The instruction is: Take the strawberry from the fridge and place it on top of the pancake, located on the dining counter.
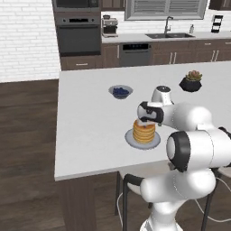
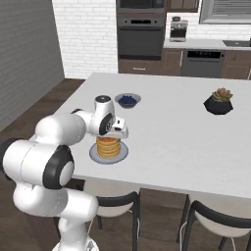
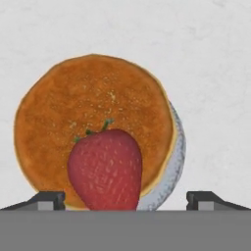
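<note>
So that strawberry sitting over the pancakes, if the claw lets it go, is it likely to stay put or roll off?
The strawberry is rounded and tapered, so it could well tip or roll. It lies toward one edge of the pancake rather than the centre, which leaves little margin. The top looks flat and matte, so it may grip a little. The claw stands wide open, clear of the fruit.

No text, label, brand, number or sign can be read on anything in these pictures.
</note>
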